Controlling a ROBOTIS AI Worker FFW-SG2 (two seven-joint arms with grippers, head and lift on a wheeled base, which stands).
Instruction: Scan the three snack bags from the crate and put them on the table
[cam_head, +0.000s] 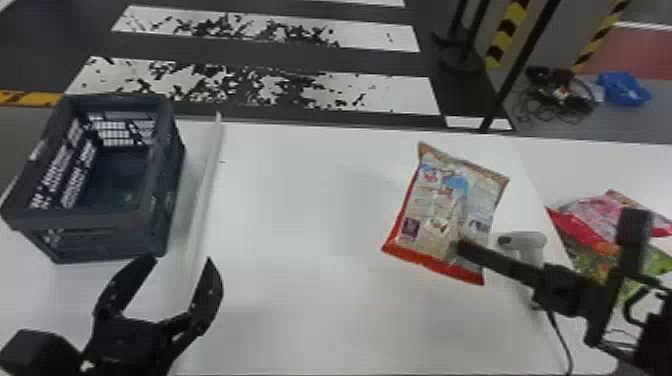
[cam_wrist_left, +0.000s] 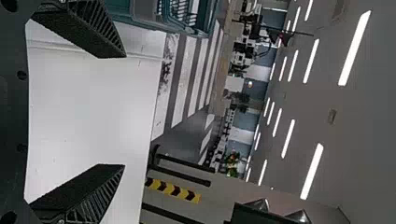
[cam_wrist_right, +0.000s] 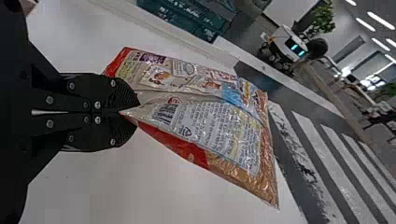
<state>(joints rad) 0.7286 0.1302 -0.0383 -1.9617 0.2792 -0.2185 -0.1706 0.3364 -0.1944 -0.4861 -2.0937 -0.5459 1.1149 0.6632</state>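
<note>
White counter (cam_head: 300, 310) | dark crate (cam_head: 167, 200), left | white raised strip (cam_head: 204, 187) just right of crate | red-edged snack bag (cam_head: 435, 200), right, pinched by right gripper (cam_head: 459, 246) | pink snack bag (cam_head: 590, 212) overlapping green snack bag (cam_head: 587, 262), farther right | left gripper (cam_head: 181, 257), near left, spread | scanner (cam_head: 531, 241) between bags, partly behind right gripper

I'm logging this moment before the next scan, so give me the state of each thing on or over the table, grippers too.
Left gripper: open, holding nothing
Right gripper: shut on a snack bag
Held bag: pinched, creased, barcode showing
Other bags: lying down, overlapping
Scanner: out of both grippers, cord attached
Crate: upright, open-topped
</note>
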